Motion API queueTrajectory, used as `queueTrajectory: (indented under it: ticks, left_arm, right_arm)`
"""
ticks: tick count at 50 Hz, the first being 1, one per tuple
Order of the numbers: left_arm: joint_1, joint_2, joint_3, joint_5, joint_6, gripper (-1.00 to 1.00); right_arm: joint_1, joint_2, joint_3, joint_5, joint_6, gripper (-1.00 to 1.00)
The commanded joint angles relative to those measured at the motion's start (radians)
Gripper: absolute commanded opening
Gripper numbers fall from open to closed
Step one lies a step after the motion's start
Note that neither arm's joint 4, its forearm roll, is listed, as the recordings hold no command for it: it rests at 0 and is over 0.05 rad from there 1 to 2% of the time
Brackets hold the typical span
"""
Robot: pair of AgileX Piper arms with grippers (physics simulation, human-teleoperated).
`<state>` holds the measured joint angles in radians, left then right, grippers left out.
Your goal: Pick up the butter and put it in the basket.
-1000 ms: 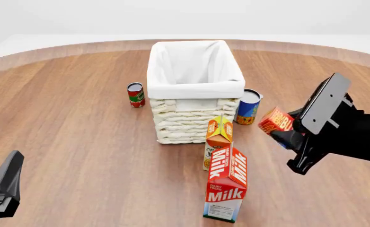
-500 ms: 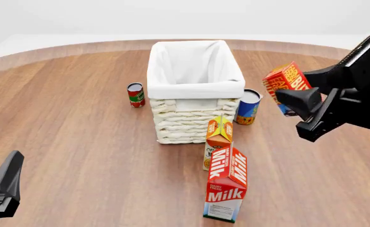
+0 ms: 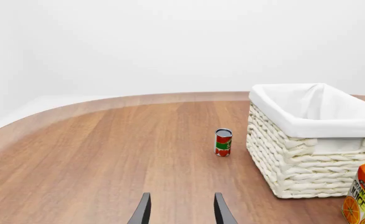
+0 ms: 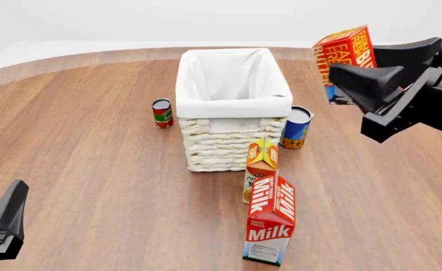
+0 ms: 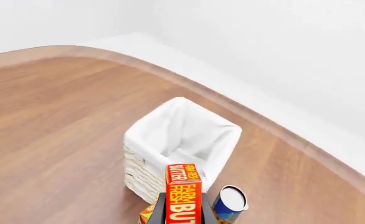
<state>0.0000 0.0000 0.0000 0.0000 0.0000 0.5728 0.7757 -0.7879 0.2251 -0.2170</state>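
Standing nearest, the milk carton (image 4: 271, 221) and orange juice carton (image 4: 261, 164) rise before the basket (image 4: 232, 107), landmark on the worktop (image 4: 92, 169). Left end effector (image 3: 180, 212) idles, fingers apart. Right end effector (image 4: 372, 70) is clamped on the butter (image 4: 344, 52), raised right of the basket, clear of its rim.

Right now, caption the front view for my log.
Right gripper holds the butter aloft beside the basket; left gripper idle near the table edge.

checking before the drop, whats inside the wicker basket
Only white cloth lining shows inside the cream woven wicker basket; no item is visible. Its floor nearest the camera is hidden by the front rim in every view.
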Motion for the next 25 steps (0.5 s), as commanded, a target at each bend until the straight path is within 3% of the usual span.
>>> queueTrajectory:
  ticks: [1, 17, 18, 25]
  left_arm:
    - [0.0, 0.0, 0.0, 0.0, 0.0, 1.0]
    - [0.0, 0.0, 0.0, 0.0, 0.0, 1.0]
    - [0.0, 0.0, 0.0, 0.0, 0.0, 1.0]
    - [0.0, 0.0, 0.0, 0.0, 0.0, 1.0]
  right_arm:
    - [0.05, -0.005, -0.004, -0.124, 0.062, -1.0]
    - [0.094, -0.043, 0.007, -0.259, 0.142, -1.0]
    - [0.097, -0.053, 0.018, -0.286, 0.168, -1.0]
    - [0.096, -0.048, 0.061, -0.39, 0.208, -1.0]
